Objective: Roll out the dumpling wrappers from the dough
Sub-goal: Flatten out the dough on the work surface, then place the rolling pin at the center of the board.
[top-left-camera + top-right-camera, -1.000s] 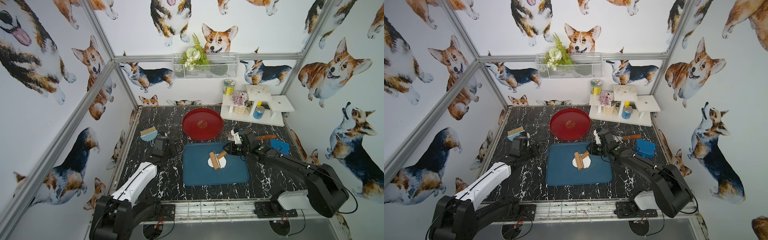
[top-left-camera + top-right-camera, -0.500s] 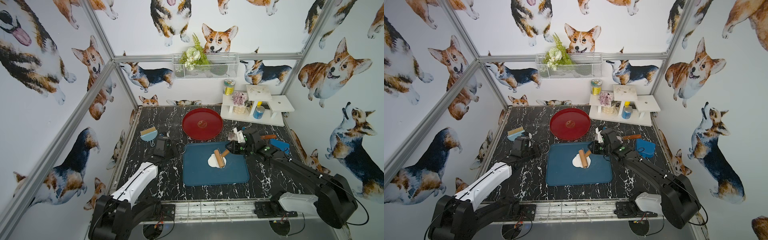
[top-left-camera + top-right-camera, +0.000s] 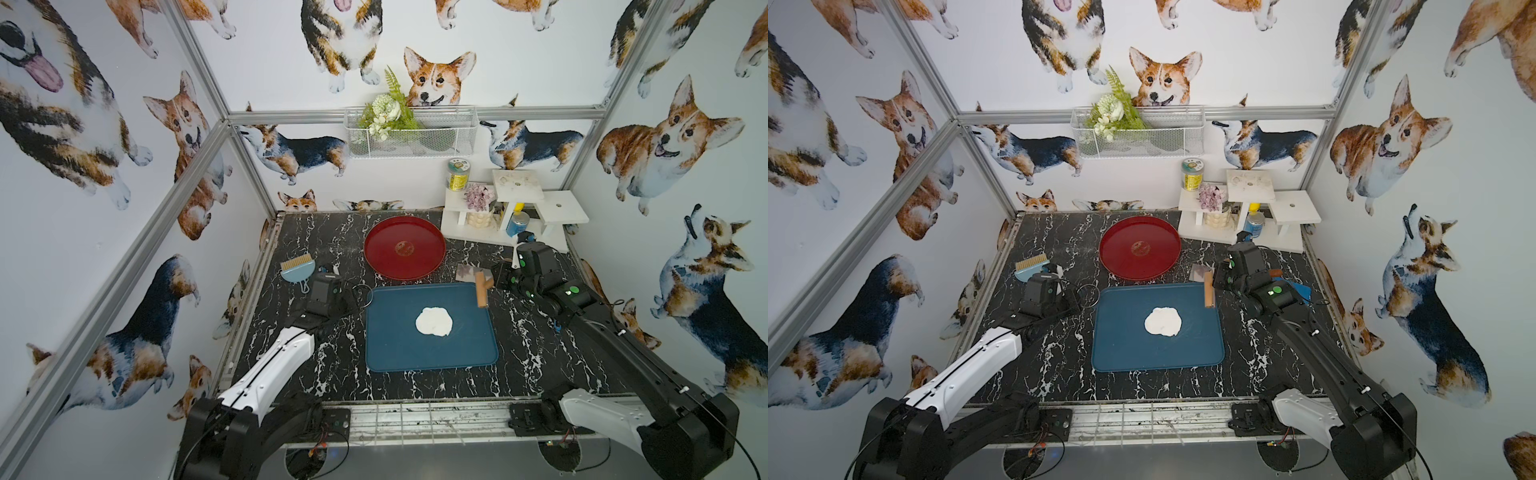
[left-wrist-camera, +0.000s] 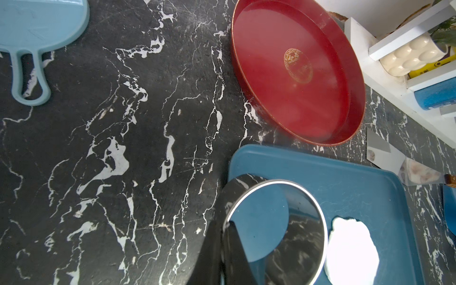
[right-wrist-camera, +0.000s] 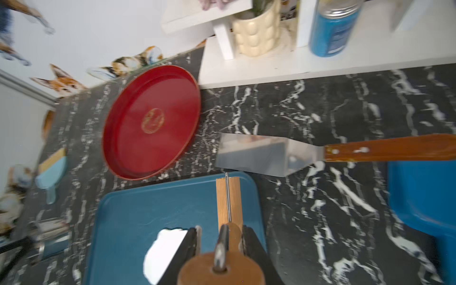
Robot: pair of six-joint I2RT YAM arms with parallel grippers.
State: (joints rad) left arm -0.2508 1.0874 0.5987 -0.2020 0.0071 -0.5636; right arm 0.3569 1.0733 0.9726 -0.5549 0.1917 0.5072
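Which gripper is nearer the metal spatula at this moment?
Right. The right gripper, shut on the rolling pin, is right beside the spatula; the left gripper, holding the ring cutter, is across the blue tray, beyond its opposite edge.

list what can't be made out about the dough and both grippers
dough: surface whited out by glare in left wrist view; in right wrist view a right gripper finger hides part.
left gripper: the base of its fingers is cut off by the left wrist frame edge, too dark in both top views.
rolling pin: touching the blue tray or hovering, cannot tell.
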